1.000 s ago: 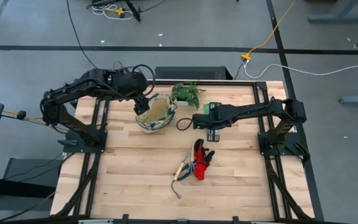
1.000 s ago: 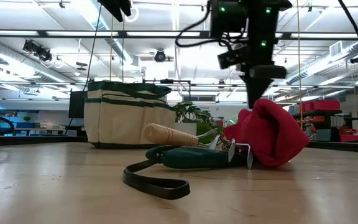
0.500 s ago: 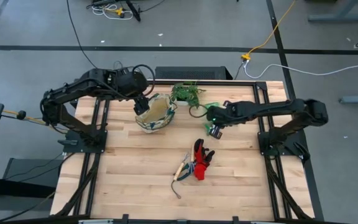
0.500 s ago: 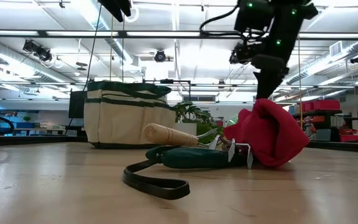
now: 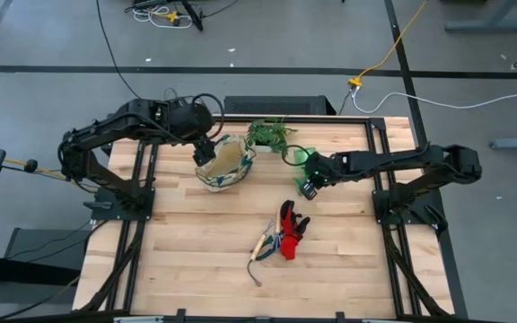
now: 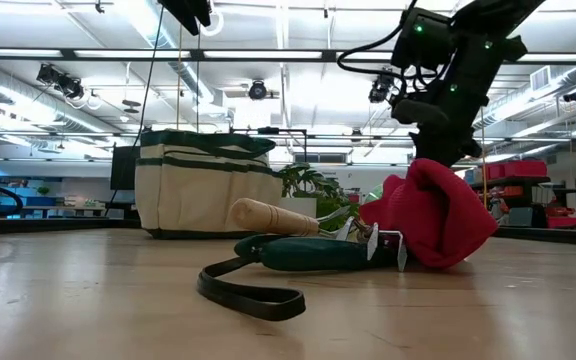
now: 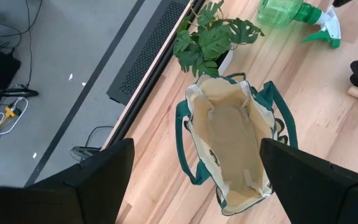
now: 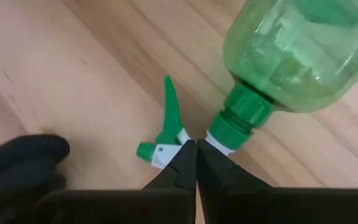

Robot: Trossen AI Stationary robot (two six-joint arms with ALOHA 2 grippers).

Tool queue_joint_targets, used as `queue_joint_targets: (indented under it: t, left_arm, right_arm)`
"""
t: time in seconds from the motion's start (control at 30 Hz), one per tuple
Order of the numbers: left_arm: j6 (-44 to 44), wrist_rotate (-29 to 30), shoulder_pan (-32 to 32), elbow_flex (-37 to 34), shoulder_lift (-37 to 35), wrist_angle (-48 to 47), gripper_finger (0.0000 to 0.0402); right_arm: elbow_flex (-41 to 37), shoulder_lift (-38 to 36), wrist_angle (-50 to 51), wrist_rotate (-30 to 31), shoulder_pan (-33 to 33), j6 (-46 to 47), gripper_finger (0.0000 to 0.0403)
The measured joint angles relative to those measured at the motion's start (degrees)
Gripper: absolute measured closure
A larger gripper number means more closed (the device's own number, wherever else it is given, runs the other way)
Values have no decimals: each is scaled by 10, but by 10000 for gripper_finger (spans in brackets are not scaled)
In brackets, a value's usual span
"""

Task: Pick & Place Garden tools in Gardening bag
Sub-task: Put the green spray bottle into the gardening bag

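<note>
The cream gardening bag [image 5: 224, 167] with green trim stands open at the far left, beside the potted plant [image 5: 270, 135]. My left gripper [image 7: 194, 186] is open and empty above the bag's mouth [image 7: 232, 146]. The green spray bottle [image 8: 303, 50] lies on its side near the plant and also shows in the left wrist view [image 7: 284, 12]. My right gripper [image 8: 196, 149] is shut, its tips at the bottle's sprayer head. The red-and-black gloves [image 5: 291, 226] and the wooden-handled rake [image 5: 266, 240] lie together at the table's middle. My right gripper's shut fingertips stand at the white sprayer head [image 8: 180, 138], between the green trigger [image 8: 168, 112] and the bottle's neck [image 8: 244, 112]. They slant down at it from the table's right. I cannot tell whether they touch it.
A green-handled tool with a black strap loop [image 6: 253, 295] lies by the rake's handle [image 6: 268, 215] and the red glove [image 6: 438, 215]. The plant stands between the bag and the bottle. Bare wood [image 5: 196, 251] lies toward the near edge.
My right gripper has barely moved from its place. It has turned and tipped and now stands at the spray bottle. My left gripper has stayed above the bag.
</note>
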State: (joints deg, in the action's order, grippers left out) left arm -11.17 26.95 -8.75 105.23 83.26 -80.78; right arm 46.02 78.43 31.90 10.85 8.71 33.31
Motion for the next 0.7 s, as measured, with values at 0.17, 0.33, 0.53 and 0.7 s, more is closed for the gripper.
queue_joint_targets:
  t: [0.17, 0.33, 0.53, 0.7]
  left_arm:
    - [2, -7, 0, 0, 0, 0, 46]
    - [5, -13, 0, 0, 0, 0, 46]
    - [18, -13, 0, 0, 0, 0, 46]
    - [20, -13, 0, 0, 0, 0, 46]
  right_arm:
    - [0, 0, -6, 2, 0, 26, 375]
    - [0, 0, -8, 35, -4, 70, 325]
    - [0, 0, -7, 41, -9, 116, 249]
    - [0, 0, -3, 59, -9, 142, 192]
